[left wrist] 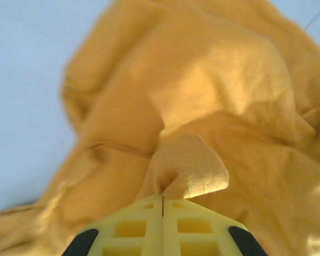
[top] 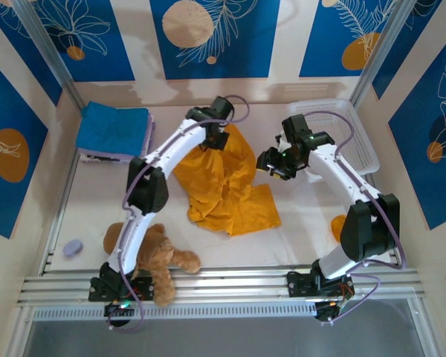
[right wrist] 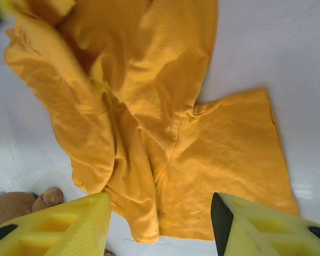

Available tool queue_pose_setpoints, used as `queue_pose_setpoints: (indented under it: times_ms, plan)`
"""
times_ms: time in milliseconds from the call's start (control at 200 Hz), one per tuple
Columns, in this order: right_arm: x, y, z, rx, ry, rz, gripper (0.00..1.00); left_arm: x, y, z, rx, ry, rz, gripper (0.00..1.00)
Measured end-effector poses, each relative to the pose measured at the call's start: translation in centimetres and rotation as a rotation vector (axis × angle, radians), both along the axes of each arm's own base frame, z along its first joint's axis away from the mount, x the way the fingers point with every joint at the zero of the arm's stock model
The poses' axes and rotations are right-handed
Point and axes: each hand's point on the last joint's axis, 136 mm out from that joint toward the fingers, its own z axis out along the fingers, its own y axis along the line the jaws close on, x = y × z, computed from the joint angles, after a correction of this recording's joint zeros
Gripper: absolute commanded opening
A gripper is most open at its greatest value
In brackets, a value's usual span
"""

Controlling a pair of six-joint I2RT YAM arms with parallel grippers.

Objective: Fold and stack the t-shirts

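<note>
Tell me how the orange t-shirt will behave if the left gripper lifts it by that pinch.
Likely floppy: the orange t-shirt lies crumpled in soft folds, so it should drape from the left gripper. Thin cloth, so probably light; its spread lower part may drag on the table.

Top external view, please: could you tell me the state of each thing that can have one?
orange t-shirt: unfolded, crumpled
lilac t-shirt: folded, bottom of stack
blue t-shirt: folded, on lilac t-shirt
left gripper: shut on orange t-shirt
right gripper: open, empty
teddy: lying down
</note>
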Motion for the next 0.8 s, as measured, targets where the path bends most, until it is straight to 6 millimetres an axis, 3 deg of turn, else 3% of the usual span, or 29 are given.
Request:
queue_pose_setpoints:
  times_ms: [140, 275, 425, 550, 695, 800]
  plan:
    - [1.4, 1.6, -1.5, -0.007, 0.022, 0.029, 0.54, -0.1, 5.1, 5.5, -0.063, -0.054, 0.079, 0.00]
    - [3.9, 2.8, -3.3, -0.046, 0.046, 0.047, 0.54, -1.8, 10.6, 7.6, -0.101, -0.051, 0.159, 0.00]
    - [7.9, 3.8, -5.3, -0.126, 0.037, 0.068, 0.54, -4.0, 16.0, 6.8, -0.124, -0.003, 0.247, 0.00]
    - [10.1, 4.0, -7.3, -0.183, 0.048, 0.088, 0.54, -5.7, 19.1, 5.5, -0.147, 0.038, 0.303, 0.00]
    - [12.0, 4.1, -9.9, -0.241, 0.079, 0.112, 0.49, -6.5, 20.3, 4.9, -0.176, 0.062, 0.325, 0.00]
    - [12.2, 4.0, -11.6, -0.266, 0.112, 0.124, 0.32, -6.5, 20.5, 4.8, -0.202, 0.070, 0.326, 0.00]
